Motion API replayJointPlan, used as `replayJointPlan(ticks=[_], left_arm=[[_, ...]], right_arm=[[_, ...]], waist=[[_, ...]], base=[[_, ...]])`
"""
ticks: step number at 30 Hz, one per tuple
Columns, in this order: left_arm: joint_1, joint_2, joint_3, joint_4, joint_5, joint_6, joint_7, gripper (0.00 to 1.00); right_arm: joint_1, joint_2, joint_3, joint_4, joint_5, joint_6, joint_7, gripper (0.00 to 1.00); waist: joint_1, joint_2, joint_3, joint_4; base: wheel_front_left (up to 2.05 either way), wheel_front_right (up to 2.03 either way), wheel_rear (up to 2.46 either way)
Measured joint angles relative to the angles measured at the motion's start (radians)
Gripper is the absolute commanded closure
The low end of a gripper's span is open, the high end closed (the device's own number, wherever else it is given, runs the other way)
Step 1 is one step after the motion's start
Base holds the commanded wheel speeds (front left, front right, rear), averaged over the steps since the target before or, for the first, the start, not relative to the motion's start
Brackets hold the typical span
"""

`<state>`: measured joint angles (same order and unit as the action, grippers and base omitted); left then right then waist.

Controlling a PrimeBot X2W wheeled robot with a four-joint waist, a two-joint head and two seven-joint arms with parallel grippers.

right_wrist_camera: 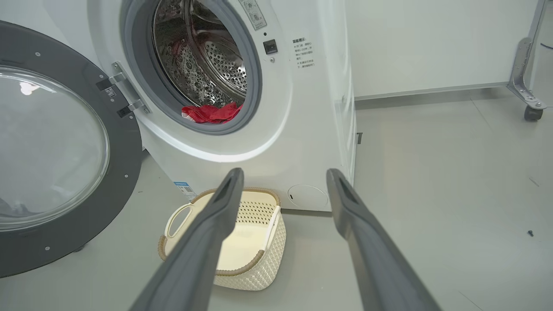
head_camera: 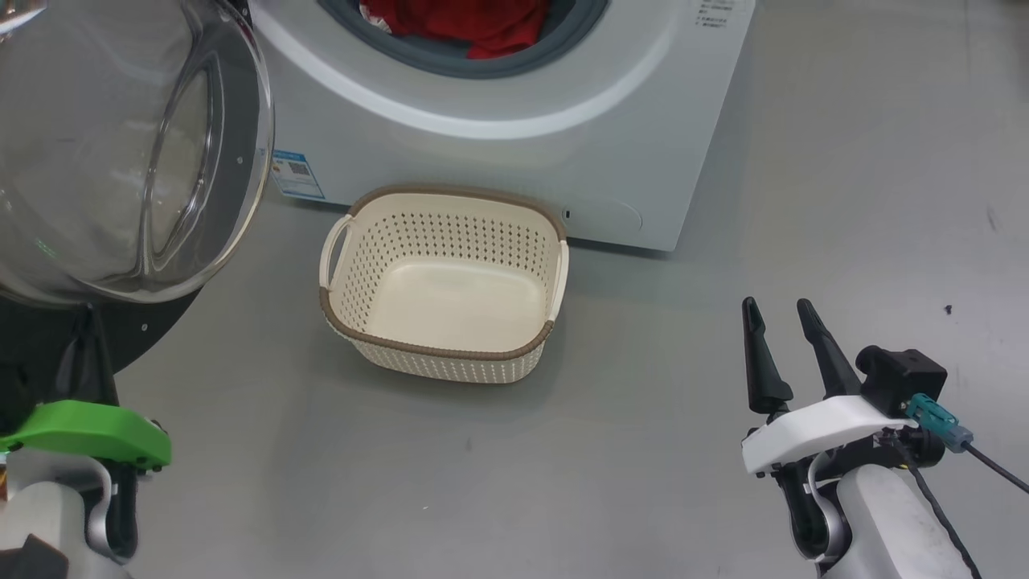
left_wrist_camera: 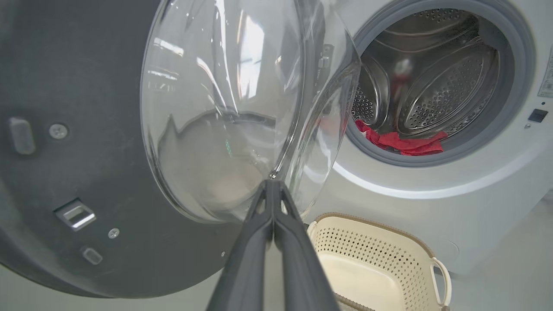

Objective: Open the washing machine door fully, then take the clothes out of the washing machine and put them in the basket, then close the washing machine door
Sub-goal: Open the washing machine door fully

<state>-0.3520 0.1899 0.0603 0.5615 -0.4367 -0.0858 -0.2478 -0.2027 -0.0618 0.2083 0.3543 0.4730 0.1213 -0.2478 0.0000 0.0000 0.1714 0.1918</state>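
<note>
The right tool (head_camera: 777, 307) has long dark tapered fingers (head_camera: 760, 362), a white bracket (head_camera: 812, 434) behind, a black block (head_camera: 900, 376) and a teal plug (head_camera: 936, 420) on a black cable (head_camera: 997, 470). The left tool (left_wrist_camera: 272, 185) has a green bracket (head_camera: 88, 434).

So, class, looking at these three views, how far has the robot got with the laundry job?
Done: the washing machine door stands swung wide open. In hand: the left gripper, shut, has its tips at the door's glass bowl, seemingly pushing it; the right gripper hovers open above the floor. Left: the red clothes lie in the drum, the cream basket is empty, and the door needs closing.
</note>
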Motion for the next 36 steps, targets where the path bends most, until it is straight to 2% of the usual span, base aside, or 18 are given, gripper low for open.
replayJointPlan(ticks=[5,16,26,27,28,29,36], left_arm=[[0.047,-0.014,-0.023,-0.04,0.018,-0.009,-0.001,1.0],[0.136,-0.084,-0.096,-0.128,0.026,-0.026,-0.001,1.0],[0.186,-0.105,-0.118,-0.202,0.04,-0.027,-0.001,1.0],[0.193,-0.105,-0.124,-0.206,0.044,-0.029,-0.002,0.65],[0.199,-0.105,-0.128,-0.21,0.049,-0.03,-0.001,0.15],[0.205,-0.105,-0.129,-0.216,0.057,-0.03,-0.002,0.0],[0.227,-0.115,-0.129,-0.241,0.058,-0.031,-0.001,0.0]], right_arm=[[0.032,0.003,-0.006,-0.012,0.011,0.0,-0.001,0.0],[0.073,0.006,-0.02,-0.053,0.019,0.0,-0.004,0.0],[0.108,0.007,-0.029,-0.08,0.008,0.0,-0.004,0.0],[0.111,0.008,-0.029,-0.082,0.007,0.0,-0.004,0.0],[0.112,0.008,-0.029,-0.083,0.004,0.0,-0.004,0.0],[0.112,0.008,-0.029,-0.085,0.0,0.0,-0.004,0.0],[0.124,0.01,-0.029,-0.094,-0.013,0.0,-0.004,0.0]], waist=[[0.0,0.0,-0.042,-0.041],[0.0,0.0,-0.096,-0.132],[0.0,0.0,-0.109,-0.169],[0.0,0.0,-0.109,-0.17],[0.0,0.0001,-0.108,-0.17],[0.0,0.0,-0.107,-0.171],[0.0,0.0,-0.103,-0.175]], base=[[0.0,0.0,0.0],[0.0,0.0,0.0],[0.0,0.0,0.0],[0.0,0.0,0.0],[0.0,0.0,0.0],[0.0,0.0,0.0],[0.0,0.0,0.0]])
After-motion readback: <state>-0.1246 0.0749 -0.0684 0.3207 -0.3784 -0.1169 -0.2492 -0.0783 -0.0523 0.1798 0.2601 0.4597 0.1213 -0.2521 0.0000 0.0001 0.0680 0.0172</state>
